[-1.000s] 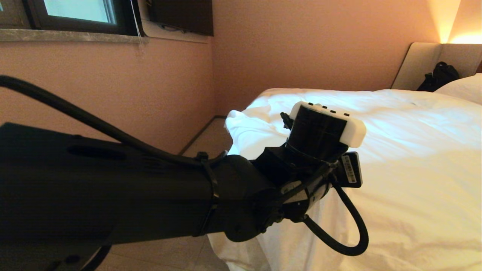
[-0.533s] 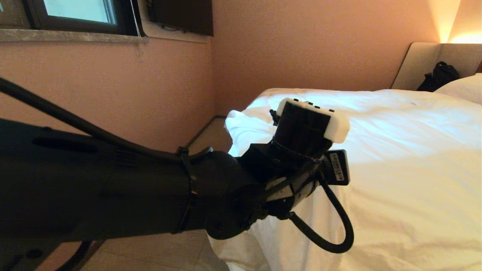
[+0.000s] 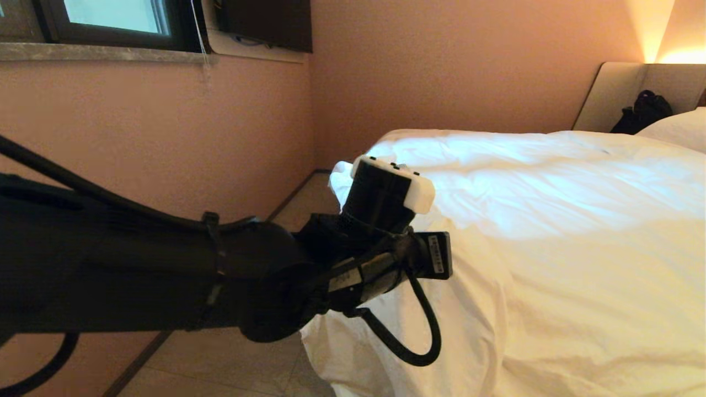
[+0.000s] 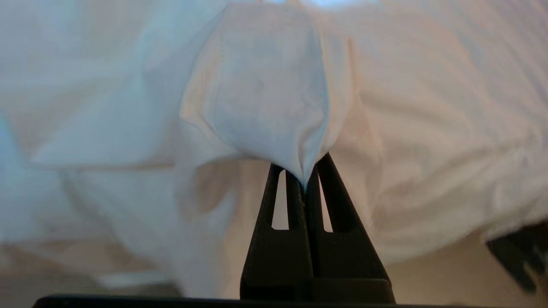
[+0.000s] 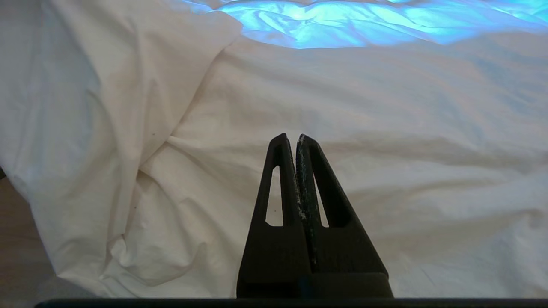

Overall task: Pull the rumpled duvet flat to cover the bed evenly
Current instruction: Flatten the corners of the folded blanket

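Note:
The puffy white duvet [image 3: 551, 220] lies spread over the bed and hangs down its near side. A bunched corner sticks up at the foot end. My left arm reaches across from the left to that corner. In the left wrist view my left gripper [image 4: 305, 173] is shut on a pinched fold of the duvet [image 4: 265, 90], which bulges out beyond the tips. In the head view the wrist hides its fingers. My right gripper [image 5: 296, 139] is shut with nothing in it, hanging close before the draped duvet [image 5: 364, 111]. The beige headboard [image 3: 623, 91] stands at the far right.
A white pillow [image 3: 675, 129] lies by the headboard with a black bag [image 3: 642, 113] behind it. A narrow strip of tiled floor [image 3: 298, 201] runs between the bed and the pink wall. A window [image 3: 110, 19] and a dark wall screen [image 3: 265, 22] sit high on the left.
My left arm has drawn back to the left and a little down, pulling the gripped duvet corner toward the bed's edge. The cover on top shows more creases there. The right gripper has not moved.

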{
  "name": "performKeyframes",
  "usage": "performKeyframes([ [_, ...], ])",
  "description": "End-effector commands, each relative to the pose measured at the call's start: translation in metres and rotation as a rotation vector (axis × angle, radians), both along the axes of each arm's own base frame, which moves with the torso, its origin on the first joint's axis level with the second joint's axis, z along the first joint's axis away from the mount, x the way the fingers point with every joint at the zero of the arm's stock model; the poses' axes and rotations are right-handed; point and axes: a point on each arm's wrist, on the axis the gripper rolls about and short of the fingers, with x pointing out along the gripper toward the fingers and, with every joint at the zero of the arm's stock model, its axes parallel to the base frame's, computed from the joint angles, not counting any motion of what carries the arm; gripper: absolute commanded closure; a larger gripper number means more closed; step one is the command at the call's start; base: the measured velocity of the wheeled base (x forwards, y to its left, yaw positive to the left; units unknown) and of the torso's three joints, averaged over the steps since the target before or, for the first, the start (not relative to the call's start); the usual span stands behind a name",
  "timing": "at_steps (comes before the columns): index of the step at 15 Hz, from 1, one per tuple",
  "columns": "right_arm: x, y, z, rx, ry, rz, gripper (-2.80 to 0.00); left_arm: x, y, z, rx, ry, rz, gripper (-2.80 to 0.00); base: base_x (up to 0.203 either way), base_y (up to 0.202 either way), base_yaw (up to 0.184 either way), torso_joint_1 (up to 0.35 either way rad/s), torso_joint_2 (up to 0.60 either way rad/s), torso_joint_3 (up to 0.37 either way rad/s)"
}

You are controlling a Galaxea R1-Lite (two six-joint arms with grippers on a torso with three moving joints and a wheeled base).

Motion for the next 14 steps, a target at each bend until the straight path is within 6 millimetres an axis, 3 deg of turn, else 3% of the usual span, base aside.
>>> performKeyframes([
  [1,0.000,0.000,0.000,0.000,-0.001,0.001,0.00,-0.010,0.024,0.003,0.011,0.017,-0.016,0.00,0.000,0.000,0.000,0.000,0.00,0.000],
  [5,0.000,0.000,0.000,0.000,-0.001,0.001,0.00,-0.020,0.066,-0.019,0.104,0.073,0.020,0.00,0.000,0.000,0.000,0.000,0.00,0.000],
  [10,0.000,0.000,0.000,0.000,-0.001,0.001,0.00,-0.028,0.131,-0.002,0.092,0.034,0.131,0.00,0.000,0.000,0.000,0.000,0.00,0.000],
  [14,0.000,0.000,0.000,0.000,-0.001,0.001,0.00,-0.045,0.182,-0.006,0.106,0.031,0.234,0.00,0.000,0.000,0.000,0.000,0.00,0.000],
])
